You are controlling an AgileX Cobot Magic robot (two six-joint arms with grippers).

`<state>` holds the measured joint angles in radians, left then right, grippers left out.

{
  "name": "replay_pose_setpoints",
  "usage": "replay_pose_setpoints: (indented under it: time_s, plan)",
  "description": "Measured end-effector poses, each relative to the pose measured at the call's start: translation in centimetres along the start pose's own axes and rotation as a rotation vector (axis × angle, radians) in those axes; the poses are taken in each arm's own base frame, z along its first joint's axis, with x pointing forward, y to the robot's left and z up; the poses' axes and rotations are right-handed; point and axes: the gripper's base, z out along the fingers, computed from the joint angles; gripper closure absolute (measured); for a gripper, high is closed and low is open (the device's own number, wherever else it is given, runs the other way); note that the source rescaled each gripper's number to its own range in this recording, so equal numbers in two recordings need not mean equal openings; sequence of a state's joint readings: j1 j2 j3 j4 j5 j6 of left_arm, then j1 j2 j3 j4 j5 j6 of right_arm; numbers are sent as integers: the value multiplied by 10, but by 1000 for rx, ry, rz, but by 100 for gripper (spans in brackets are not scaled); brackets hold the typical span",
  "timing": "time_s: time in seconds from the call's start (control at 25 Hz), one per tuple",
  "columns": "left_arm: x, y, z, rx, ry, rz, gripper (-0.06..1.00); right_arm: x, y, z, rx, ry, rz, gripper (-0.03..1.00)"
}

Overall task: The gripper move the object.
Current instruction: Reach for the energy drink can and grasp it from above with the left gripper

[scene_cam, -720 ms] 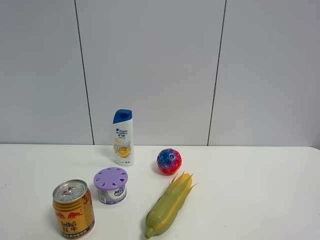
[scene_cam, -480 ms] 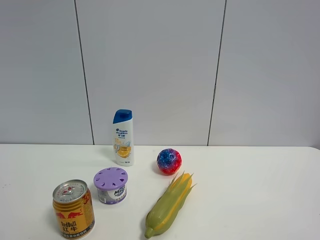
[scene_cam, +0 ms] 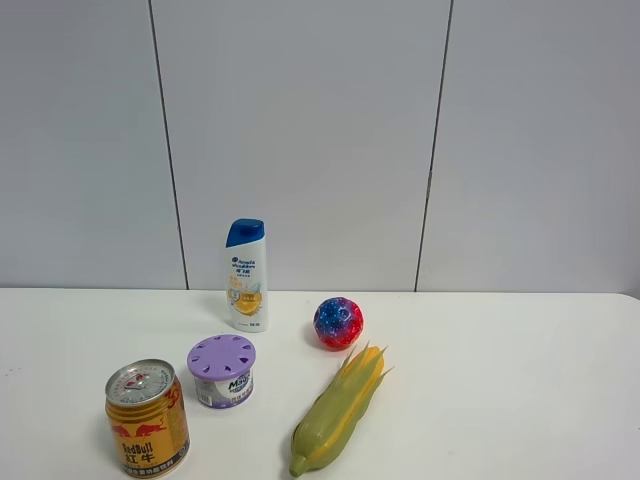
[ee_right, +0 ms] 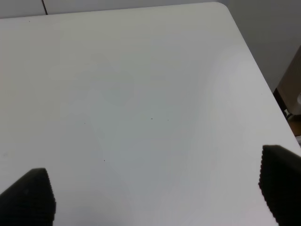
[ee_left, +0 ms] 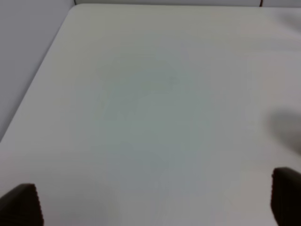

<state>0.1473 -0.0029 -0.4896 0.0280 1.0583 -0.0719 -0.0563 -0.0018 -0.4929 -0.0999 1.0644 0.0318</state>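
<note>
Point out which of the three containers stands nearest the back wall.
The white shampoo bottle with the blue cap; the gold can and purple-lidded tub stand farther forward.

A gold Red Bull can [scene_cam: 148,420] stands upright at the front left of the white table [scene_cam: 500,380], its silver pull-tab top showing. Just behind it and to the right sits a small white tub with a purple lid [scene_cam: 222,371]. Farther back, a white Head & Shoulders shampoo bottle [scene_cam: 246,277] with a blue cap stands near the grey panelled wall [scene_cam: 300,130]. A red-and-blue speckled ball [scene_cam: 338,323] lies to its right, and an ear of corn in its green husk [scene_cam: 338,412] lies slantwise in front of the ball.
</note>
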Motion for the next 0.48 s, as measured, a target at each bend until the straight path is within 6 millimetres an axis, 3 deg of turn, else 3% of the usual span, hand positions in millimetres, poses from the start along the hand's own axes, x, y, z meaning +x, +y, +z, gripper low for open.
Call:
replay_pose_setpoints:
  time_s: [0.2, 0.48]
  plan:
    - [-9, -10, -2, 107, 10, -61, -6, 0, 0, 0, 0, 0, 0, -3]
    - [-55, -19, 13, 163, 159, -22, -6, 0, 0, 0, 0, 0, 0, -3]
